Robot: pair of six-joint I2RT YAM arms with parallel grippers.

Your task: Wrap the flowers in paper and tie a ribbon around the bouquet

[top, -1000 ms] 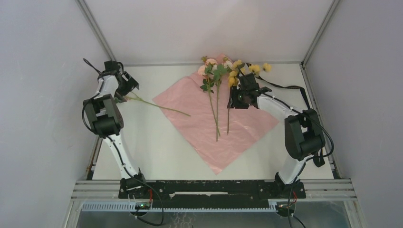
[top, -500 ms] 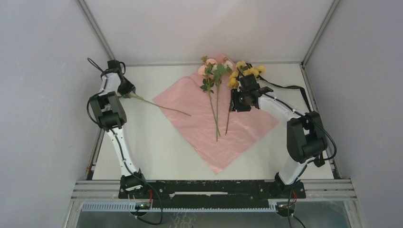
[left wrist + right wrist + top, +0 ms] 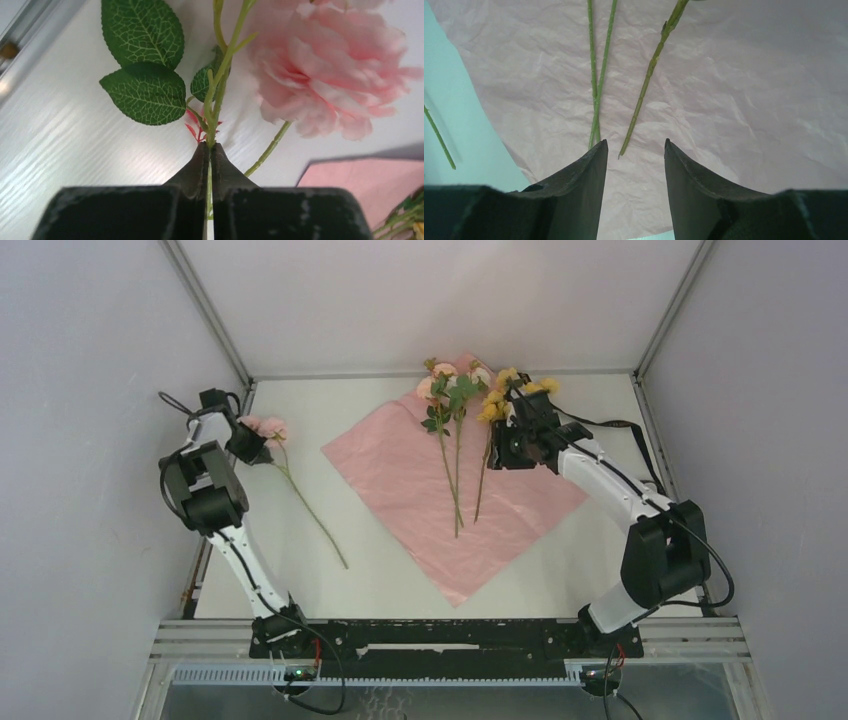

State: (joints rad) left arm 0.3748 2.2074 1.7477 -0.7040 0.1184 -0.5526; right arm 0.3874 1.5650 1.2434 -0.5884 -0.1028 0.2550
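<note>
Jaws of your left gripper (image 3: pixel 210 150), open a second ago, now pinch the stem of the pink flower (image 3: pixel 325 75), out on the table (image 3: pixel 330 590) left of the paper (image 3: pixel 400 470); it looks ready to carry over. Your right gripper (image 3: pixel 635 145) hangs apart above the other flowers (image 3: pixel 455 390) on the paper.

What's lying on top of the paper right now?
On the paper lie three green stems, with pink and yellow flowers at its far corner. The right gripper hangs over one stem's upper part, hiding it.
</note>
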